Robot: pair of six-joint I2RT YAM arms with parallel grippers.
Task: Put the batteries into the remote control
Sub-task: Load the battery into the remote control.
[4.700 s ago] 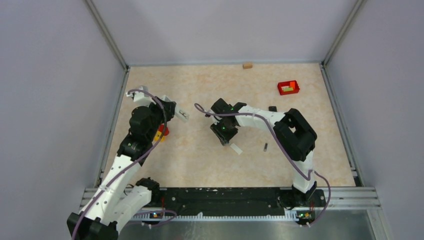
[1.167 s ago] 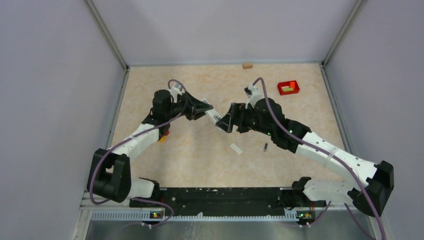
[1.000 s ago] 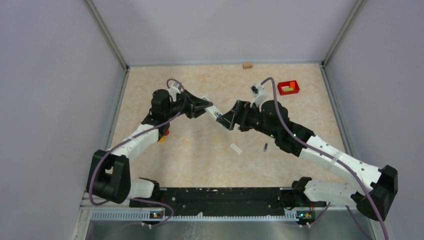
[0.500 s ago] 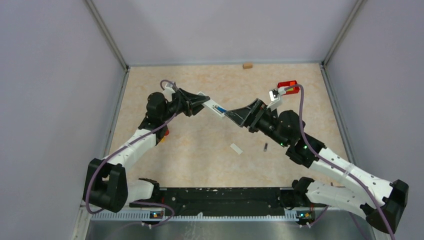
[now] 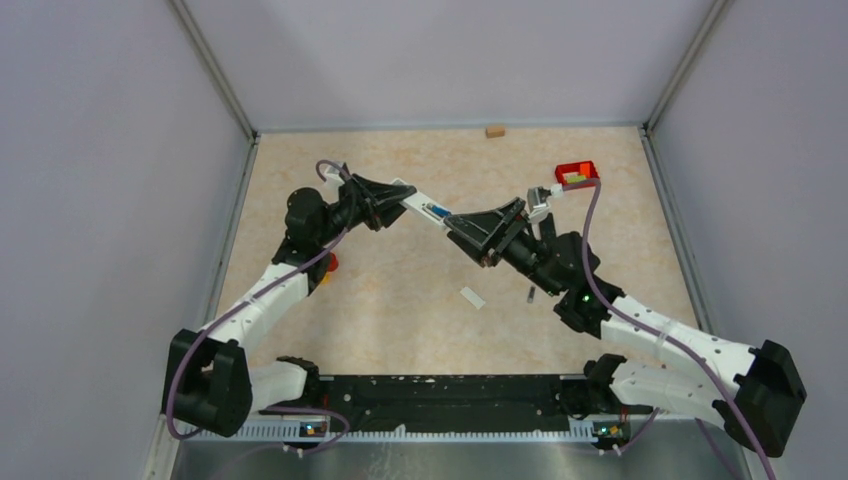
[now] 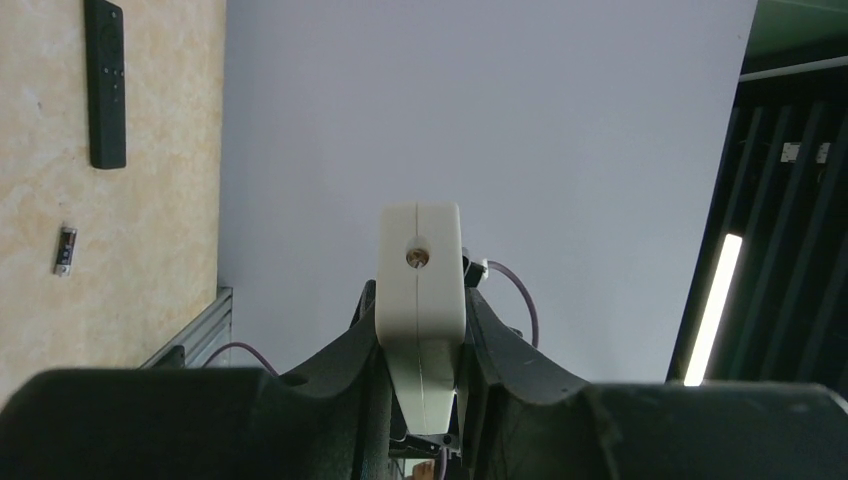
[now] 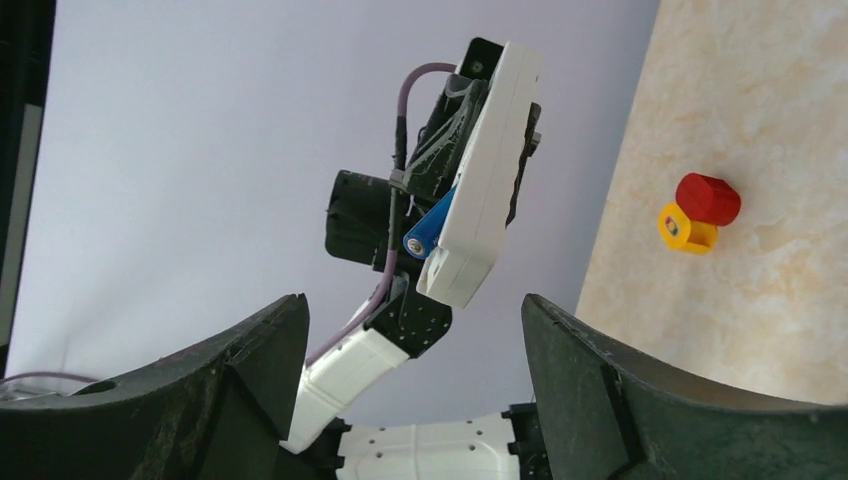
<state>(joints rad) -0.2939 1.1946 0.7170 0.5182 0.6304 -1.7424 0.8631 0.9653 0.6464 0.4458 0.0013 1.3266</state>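
Note:
My left gripper (image 5: 392,204) is shut on a white remote (image 5: 418,209) and holds it in the air, its free end pointing right. A blue battery (image 5: 437,211) sits on the remote's open side; in the right wrist view it (image 7: 428,226) juts at an angle from the remote (image 7: 482,185). My right gripper (image 5: 470,238) is open and empty, just right of the remote's end, with its jaws wide apart (image 7: 410,385). A dark battery (image 5: 531,293) lies on the table. The left wrist view shows the remote's end (image 6: 420,270) between my fingers.
A small white cover plate (image 5: 472,297) lies near the dark battery. A red bin (image 5: 577,173) stands at the back right and a wooden block (image 5: 494,130) at the back edge. A red and yellow piece (image 7: 700,212) lies on the left. A black remote (image 6: 105,85) lies on the table.
Both arms have risen. The left gripper has carried the white remote up and back. The right gripper has moved toward the back, to the remote's end, and the blue battery now shows on the remote.

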